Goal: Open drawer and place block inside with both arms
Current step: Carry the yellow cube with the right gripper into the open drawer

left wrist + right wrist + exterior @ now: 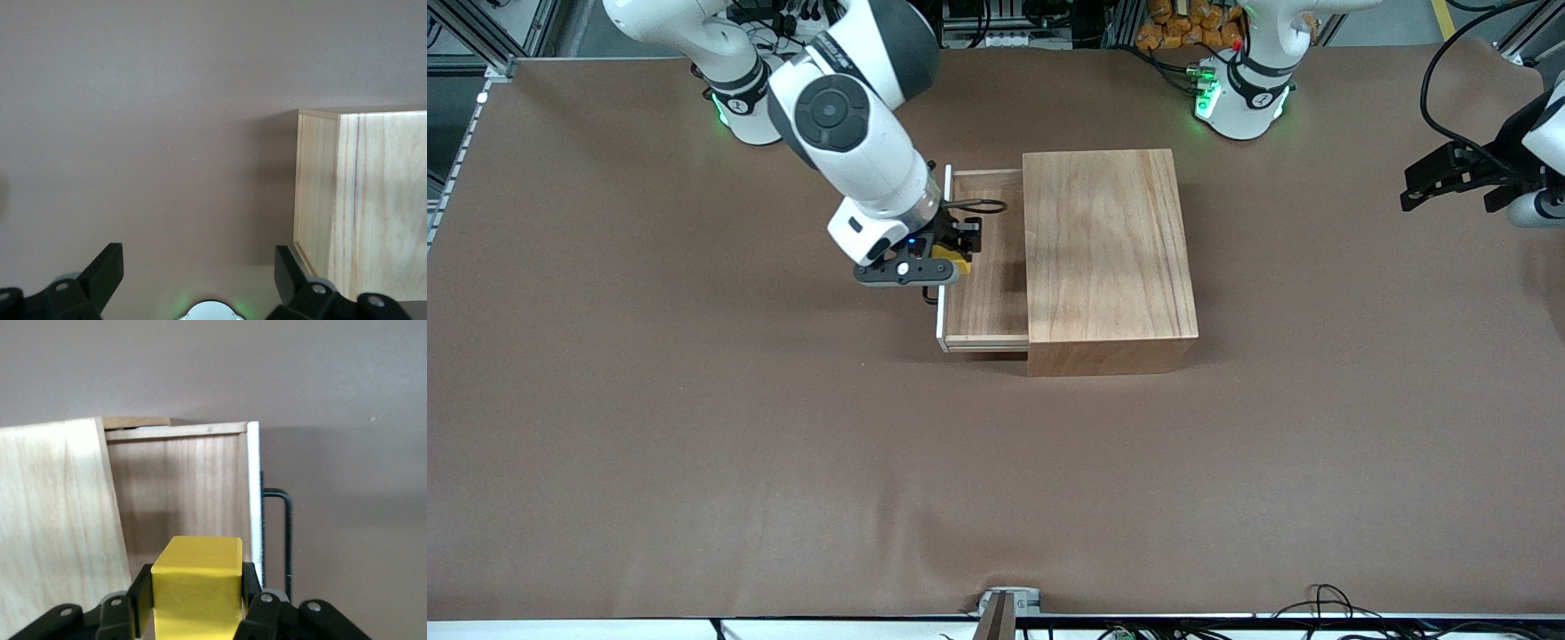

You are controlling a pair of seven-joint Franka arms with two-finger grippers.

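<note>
Yellow block (197, 580) pinched tight in the right tool (947, 267), hanging over the pulled-out drawer (987, 293) right by its white front panel. Biggest worry, judging from here: letting go this close to the panel could clip the block on that white edge and bounce it out onto the table (694, 444). Could also snag the black wire handle (283, 533) on the way down, since the tool body sits just beside it. Right arm reaches in from its base, wrist bent over, pointing down at the tray. Left tool (200, 280) spread open, holding nothing, parked above bare table out at the left arm's end, well apart from the wooden box (1107, 258), just waiting.
</note>
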